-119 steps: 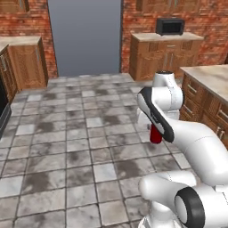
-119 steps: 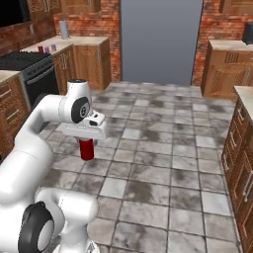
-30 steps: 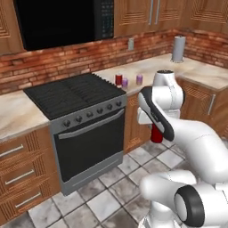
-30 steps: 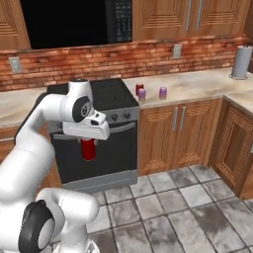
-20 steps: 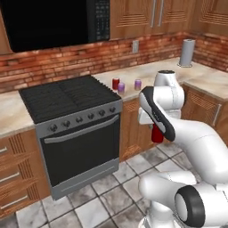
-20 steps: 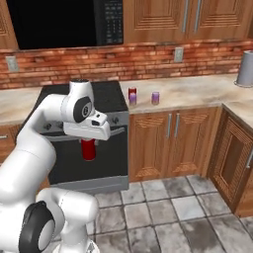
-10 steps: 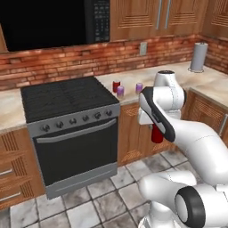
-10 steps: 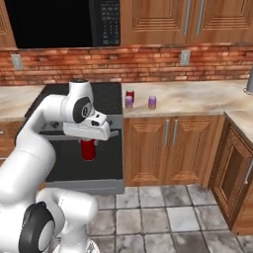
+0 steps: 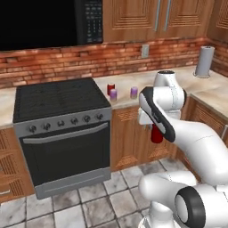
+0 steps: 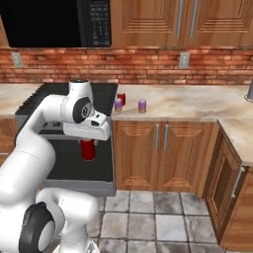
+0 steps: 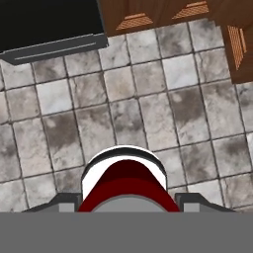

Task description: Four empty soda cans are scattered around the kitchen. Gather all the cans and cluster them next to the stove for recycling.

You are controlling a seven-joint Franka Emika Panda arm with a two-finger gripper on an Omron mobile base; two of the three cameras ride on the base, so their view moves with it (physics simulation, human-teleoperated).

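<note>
Gripper [image 10: 88, 144] clamped on upright red can [image 10: 88, 149], hanging low before stove [image 9: 62, 109]; counter cluster of cans [image 9: 120, 91] lies up and ahead.

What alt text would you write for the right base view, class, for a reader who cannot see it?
A white robot arm holds a red can in its shut jaws, hanging in front of the stove. On the counter just right of the stove stand three more cans: a red one and two purple ones. A black microwave hangs above, against a brick wall.
</note>
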